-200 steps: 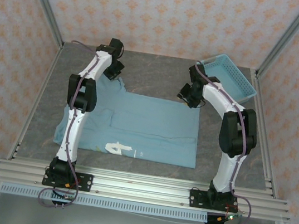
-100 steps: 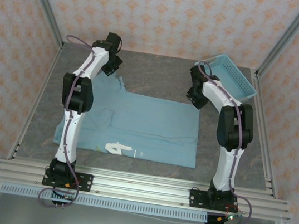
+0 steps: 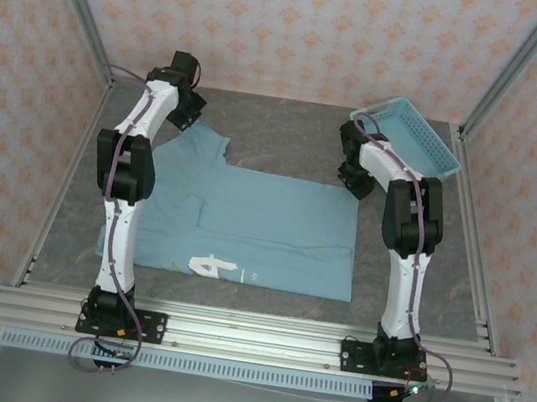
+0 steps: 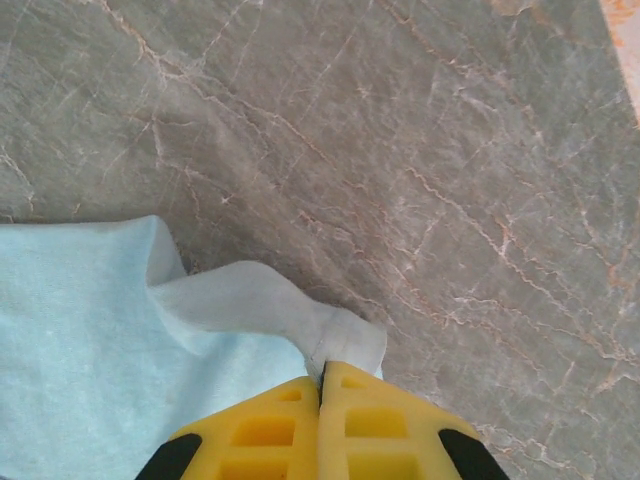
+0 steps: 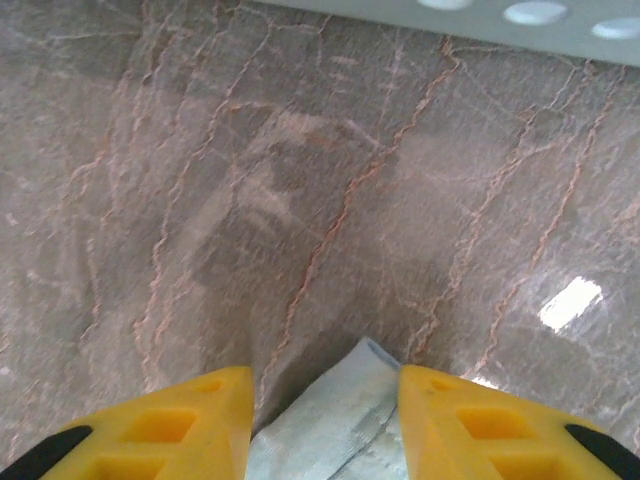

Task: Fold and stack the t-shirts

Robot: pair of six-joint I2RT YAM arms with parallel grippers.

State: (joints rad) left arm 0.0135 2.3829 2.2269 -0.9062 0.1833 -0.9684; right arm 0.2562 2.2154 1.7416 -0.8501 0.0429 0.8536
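Half covering the grey surface [image 3: 280, 127] with the teal t-shirt [image 3: 275, 227], spread flat, white print by the near hem; showing the blue basket [image 3: 414, 140] far right; pinching the shirt's far left corner in the pressed-together left claw [image 4: 320, 378]; straddling its far right corner with the spread right claw [image 5: 325, 385]

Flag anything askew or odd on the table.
Only the t-shirt: its far-left corner is bunched into a raised wrinkle, pinched in the shut left gripper. Elsewhere it lies flat.
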